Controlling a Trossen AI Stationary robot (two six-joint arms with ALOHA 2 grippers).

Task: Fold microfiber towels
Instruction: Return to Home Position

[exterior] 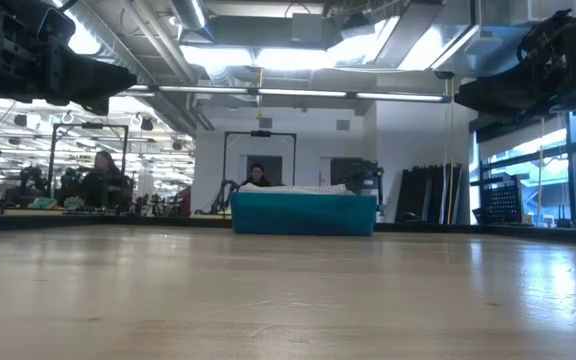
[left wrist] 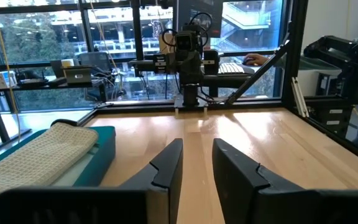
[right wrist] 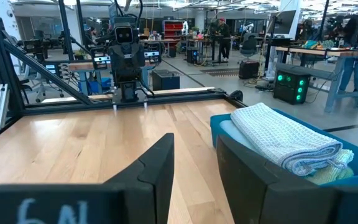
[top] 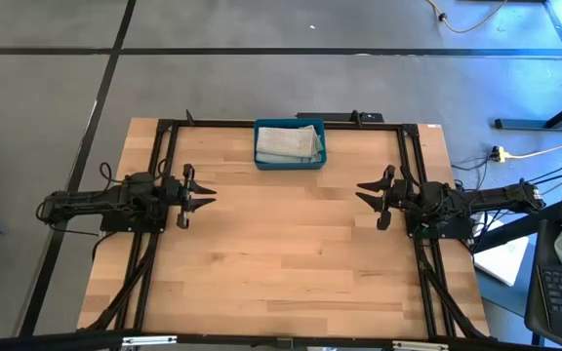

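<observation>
Folded towels [top: 289, 142] lie stacked in the blue bin [top: 290, 165]. The left gripper [top: 206, 197] and right gripper [top: 364, 195] flank the bin, fingers apart.

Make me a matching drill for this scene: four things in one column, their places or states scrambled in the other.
Column one:
1 left gripper
2 right gripper
3 blue bin
4 top towel

Column two:
A folded, lying in the bin
B over the table, left side, jaws apart
C middle of the table's far edge
D over the table's right side, jaws apart

Pairs: 1-B, 2-D, 3-C, 4-A
</observation>
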